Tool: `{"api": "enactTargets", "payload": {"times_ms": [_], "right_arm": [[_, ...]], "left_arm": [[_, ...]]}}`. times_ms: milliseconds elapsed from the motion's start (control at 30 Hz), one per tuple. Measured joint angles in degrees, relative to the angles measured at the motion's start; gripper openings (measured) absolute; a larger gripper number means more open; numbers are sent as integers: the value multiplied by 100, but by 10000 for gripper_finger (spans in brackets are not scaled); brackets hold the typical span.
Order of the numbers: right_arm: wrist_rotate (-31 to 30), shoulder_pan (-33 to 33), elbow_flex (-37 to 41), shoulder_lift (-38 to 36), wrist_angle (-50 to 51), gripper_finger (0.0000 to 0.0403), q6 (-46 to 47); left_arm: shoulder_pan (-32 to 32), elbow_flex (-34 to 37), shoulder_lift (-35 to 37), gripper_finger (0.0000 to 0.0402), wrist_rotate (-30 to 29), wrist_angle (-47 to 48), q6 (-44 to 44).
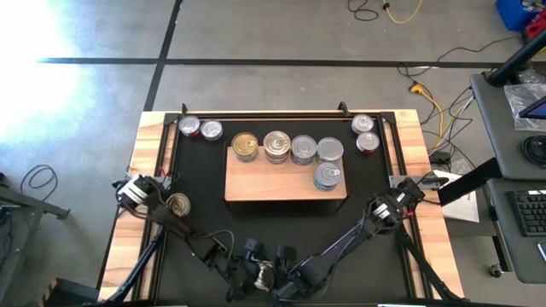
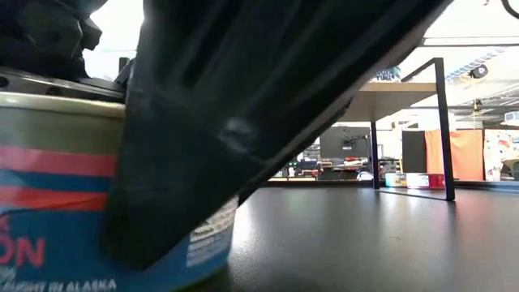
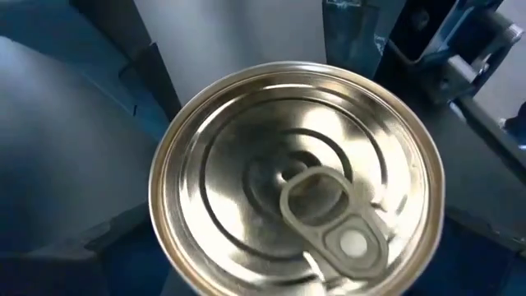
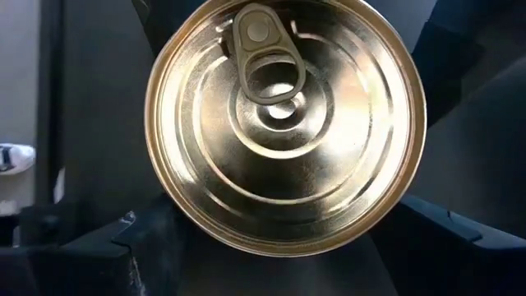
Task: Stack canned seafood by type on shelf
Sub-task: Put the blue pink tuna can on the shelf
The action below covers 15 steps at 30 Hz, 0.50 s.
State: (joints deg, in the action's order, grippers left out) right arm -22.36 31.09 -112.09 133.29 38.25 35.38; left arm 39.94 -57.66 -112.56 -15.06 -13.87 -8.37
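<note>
my left claw (image 1: 173, 203) sits over the black mat (image 1: 205, 230) in front of the shelf (image 1: 286, 186), well apart from it, with its fingers spread wide on either side of a gold-lidded tin (image 1: 178, 204). in my left wrist view that tin's lid (image 3: 297, 177) fills the frame, pull tab up, and the dark fingers (image 3: 74, 156) flank it. in the low view the same tin (image 2: 89, 203) stands on the mat with a red and blue label, and one dark finger (image 2: 243, 105) lies across its side; i cannot tell whether it bears weight on it.

my right claw (image 1: 386, 207) is in front of the shelf too, next to my left claw. my right wrist view shows the same gold lid (image 4: 286, 123) between my fingers (image 4: 74, 255), which stand wide beside it; whether they press on it i cannot tell.

on the shelf, the pale wood board in the middle of the mat, four tins stand in a row along its far edge: a gold one (image 1: 245, 146), then three silver ones (image 1: 303, 149). a fifth silver tin (image 1: 328, 176) sits just in front of the row's right end. two more tins (image 1: 200, 129) rest on the mat beyond the shelf's far left corner, and two (image 1: 364, 132) beyond its far right corner, one with a red label.
</note>
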Motion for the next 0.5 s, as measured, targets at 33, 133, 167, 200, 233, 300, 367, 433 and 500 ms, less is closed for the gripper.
{"api": "enactTargets", "payload": {"times_ms": [33, 133, 167, 200, 233, 300, 367, 433, 500], "right_arm": [[27, 3, 0, 0, -9, 319, -2], [209, 11, 0, 0, -50, 320, -4], [284, 11, 0, 0, -58, 321, -5], [342, 11, 0, 0, -55, 324, -12], [413, 11, 0, 0, -49, 326, -20], [533, 11, -6, 0, -68, 331, -32], [583, 18, -56, 0, -18, 336, -51], [589, 22, -175, -2, 149, 341, -133], [497, 22, -372, -28, 452, 344, -173]], "left_arm": [[2, -53, -65, 394, 18, -39, -18], [9, -183, -260, 393, 97, -196, -117], [13, -222, -297, 391, 104, -216, -150], [14, -242, -327, 389, 100, -255, -177], [15, -253, -336, 386, 62, -288, -246], [24, -267, -336, 379, -1, -303, -425], [37, -272, -291, 373, -23, -287, -616], [87, -255, -173, 371, -148, -164, -788], [162, -241, 95, 370, -398, 279, -999]]}}
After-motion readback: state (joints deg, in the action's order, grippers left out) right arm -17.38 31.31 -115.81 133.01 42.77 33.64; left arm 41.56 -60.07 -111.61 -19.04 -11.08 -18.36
